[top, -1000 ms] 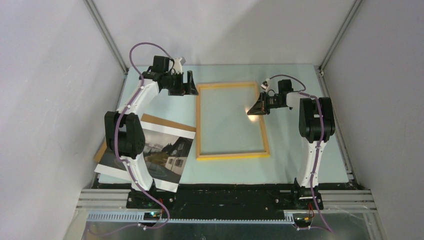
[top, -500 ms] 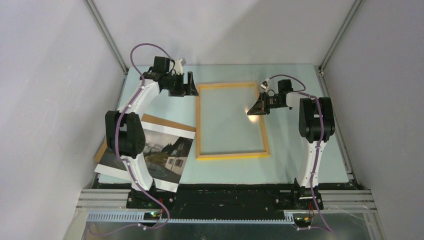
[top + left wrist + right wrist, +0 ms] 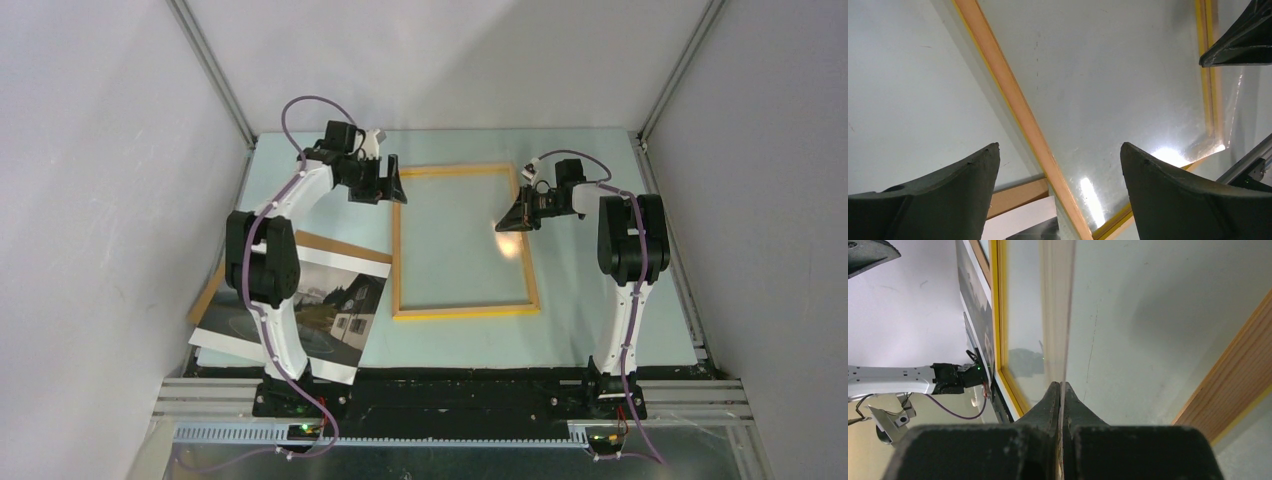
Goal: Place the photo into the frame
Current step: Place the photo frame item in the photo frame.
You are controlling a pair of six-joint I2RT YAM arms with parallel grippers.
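The frame (image 3: 465,312), with thin yellow-orange rails and a clear pane, lies mid-table. My right gripper (image 3: 505,222) is at its right rail and is shut on the pane's thin edge, which runs between the fingers in the right wrist view (image 3: 1061,385). Over the frame's left rail (image 3: 1003,75), near its far left corner, my left gripper (image 3: 392,183) hangs open and holds nothing (image 3: 1060,147). The photo (image 3: 320,305), a dark misty landscape with a white border, lies at the near left, partly under the left arm. Its white edge (image 3: 1023,220) shows in the left wrist view.
A brown backing board (image 3: 340,246) lies under the photo, sticking out at its far edge, and shows again as a brown strip (image 3: 1015,197) in the left wrist view. Grey walls and metal posts close in the table on the left, back and right.
My left arm has lowered its open gripper a little over the frame's left rail. The right gripper and the frame have stayed put.
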